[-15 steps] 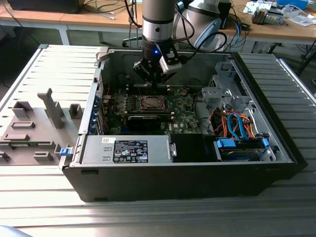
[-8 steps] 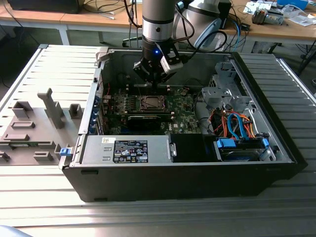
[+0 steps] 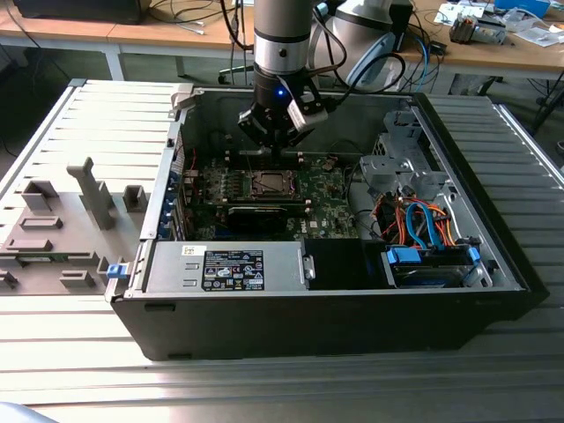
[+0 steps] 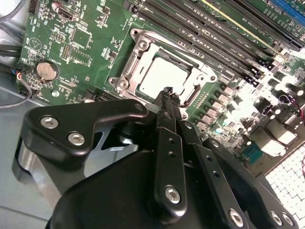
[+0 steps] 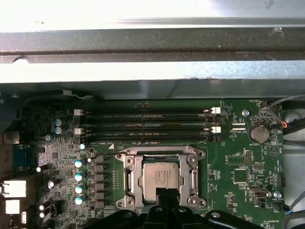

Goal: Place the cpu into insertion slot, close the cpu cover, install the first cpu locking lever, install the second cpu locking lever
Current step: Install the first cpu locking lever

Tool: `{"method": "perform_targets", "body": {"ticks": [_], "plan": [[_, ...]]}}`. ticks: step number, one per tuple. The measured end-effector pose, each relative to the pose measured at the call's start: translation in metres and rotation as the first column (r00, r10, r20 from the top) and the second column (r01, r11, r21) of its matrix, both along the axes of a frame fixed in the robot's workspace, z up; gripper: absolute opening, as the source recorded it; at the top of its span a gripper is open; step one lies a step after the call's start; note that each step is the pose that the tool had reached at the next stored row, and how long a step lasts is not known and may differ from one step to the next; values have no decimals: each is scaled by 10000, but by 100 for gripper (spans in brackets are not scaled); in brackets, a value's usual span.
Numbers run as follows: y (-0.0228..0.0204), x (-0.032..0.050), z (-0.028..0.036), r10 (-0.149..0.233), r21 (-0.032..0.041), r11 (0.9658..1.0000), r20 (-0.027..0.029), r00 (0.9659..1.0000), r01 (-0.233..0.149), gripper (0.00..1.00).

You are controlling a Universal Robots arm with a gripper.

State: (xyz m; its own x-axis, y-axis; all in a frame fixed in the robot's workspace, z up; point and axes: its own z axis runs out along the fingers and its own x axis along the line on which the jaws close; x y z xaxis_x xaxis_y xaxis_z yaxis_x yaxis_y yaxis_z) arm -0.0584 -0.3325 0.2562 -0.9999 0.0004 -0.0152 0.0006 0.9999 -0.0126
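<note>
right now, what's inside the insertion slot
The cpu lies inside the insertion slot, its silvery top showing through the cpu cover window. The gripper tips hide one edge of it in both wrist views; whatever lies beneath the cpu is covered.

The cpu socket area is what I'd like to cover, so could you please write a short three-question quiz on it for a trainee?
1. True or false: in the first wrist view, the cpu shows through the square window of the cpu cover.
2. In the exterior view, where is the tool?
A. Above the motherboard, inside the computer case
B. Over the grey tray outside the case
C. Down among the blue cables
3. In the second wrist view, are the tool's fingers open or shut?

Key: 1 true; 2 A; 3 shut, with the tips meeting just over the cpu.
</note>
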Motion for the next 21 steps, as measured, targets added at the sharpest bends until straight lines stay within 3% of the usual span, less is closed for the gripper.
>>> {"method": "perform_targets", "body": {"ticks": [21], "plan": [[0,0,0,809,0,9967,0,9967,-809,11]]}}
